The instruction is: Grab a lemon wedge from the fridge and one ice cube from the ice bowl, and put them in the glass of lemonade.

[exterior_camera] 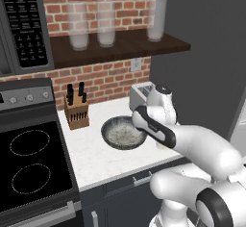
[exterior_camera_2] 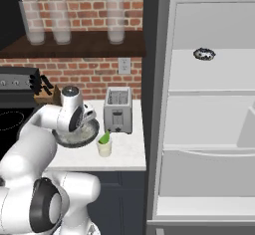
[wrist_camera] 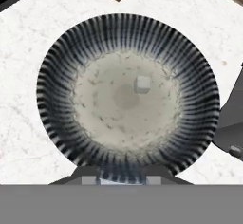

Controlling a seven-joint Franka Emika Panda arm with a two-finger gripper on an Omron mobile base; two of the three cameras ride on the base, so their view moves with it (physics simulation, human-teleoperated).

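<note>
The ice bowl sits on the white counter, between the knife block to its left and the toaster to its right, with the brick wall behind. Seen from the hand, its dark ribbed wall rings a pale speckled floor, and one small whitish ice cube lies there, a little off the middle. The gripper hangs over the near edge of the bowl; its fingertips barely show at the bottom of the hand view, held apart, and a clear ice cube is gripped between them. The glass of lemonade stands on the counter just right of the bowl and in front of the toaster, near the counter's front edge, with the lemon wedge sticking up green from its rim. Right of the counter the fridge stands open, its white shelves bare but for a small dark ring-shaped thing on the upper one. Three tall clear glasses stand on the dark shelf above the counter, and the stove lies at the left.
</note>
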